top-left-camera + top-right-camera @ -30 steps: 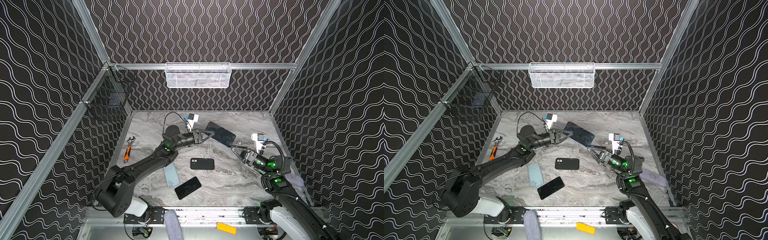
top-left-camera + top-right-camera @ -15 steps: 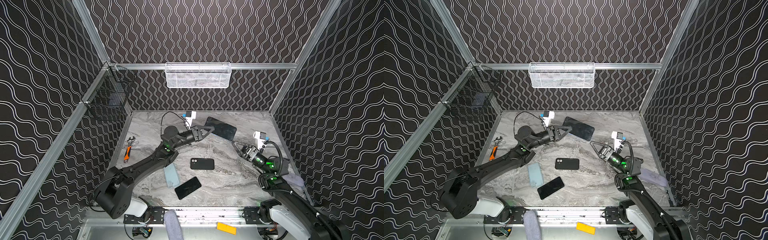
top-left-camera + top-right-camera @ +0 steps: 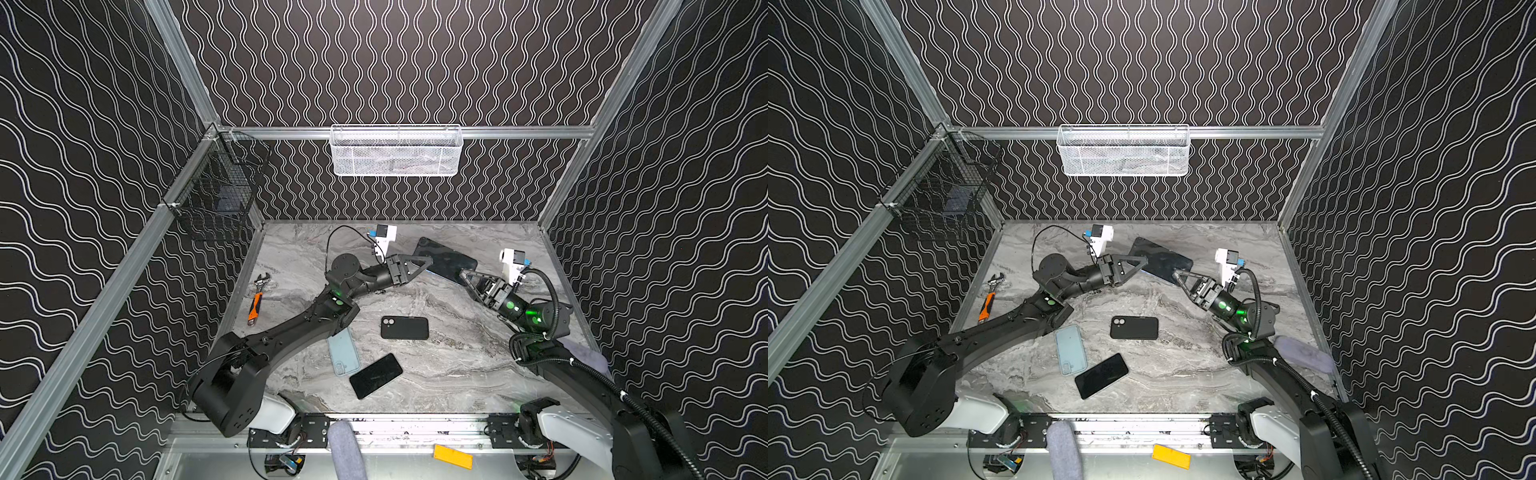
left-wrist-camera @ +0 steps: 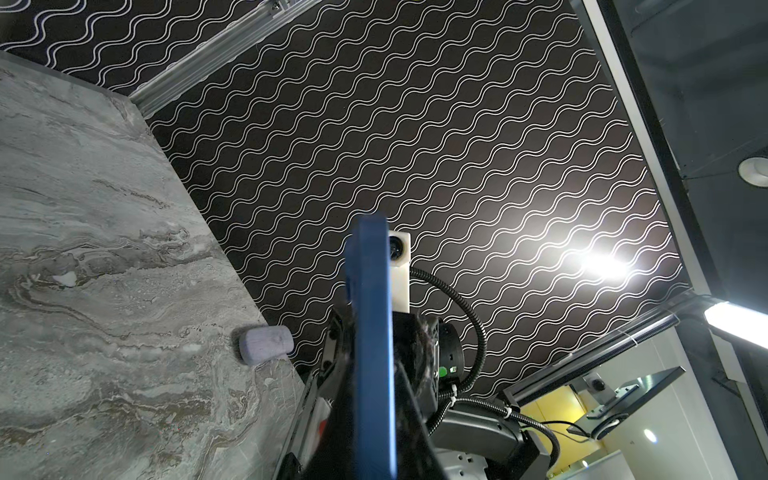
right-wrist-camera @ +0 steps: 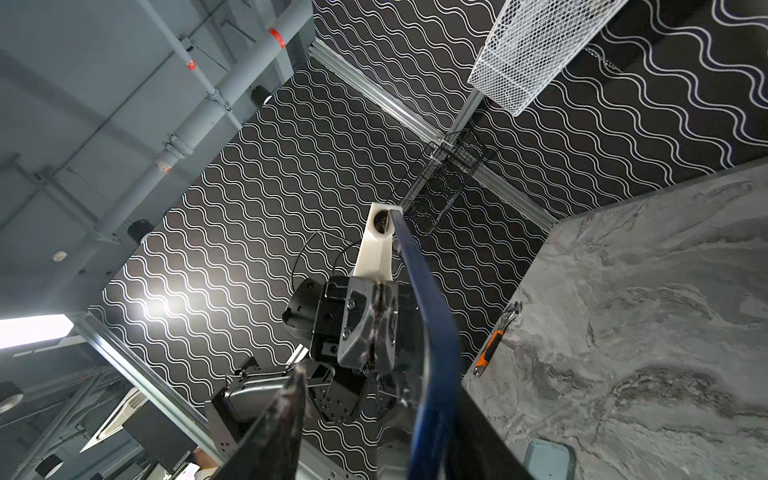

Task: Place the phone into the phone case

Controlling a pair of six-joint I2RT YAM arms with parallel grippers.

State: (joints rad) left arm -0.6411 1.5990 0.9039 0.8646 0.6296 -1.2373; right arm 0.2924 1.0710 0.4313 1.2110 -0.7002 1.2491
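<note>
right claw (image 3: 464,274) moved up to the blue slab (image 3: 449,258)

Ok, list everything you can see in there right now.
dark blue slab: one, phone or case unclear, held at the back
black case: one, black, table centre
pale blue case: one, by left arm
black phone: one, front centre
wrench: one, orange handle, left edge
mesh basket: one, white, back rail
wire basket: one, black, left wall
grey cloths: two, right edge and front frame
yellow block: one, front frame
left gripper: shut on the slab
right gripper: open, at its other end
</note>
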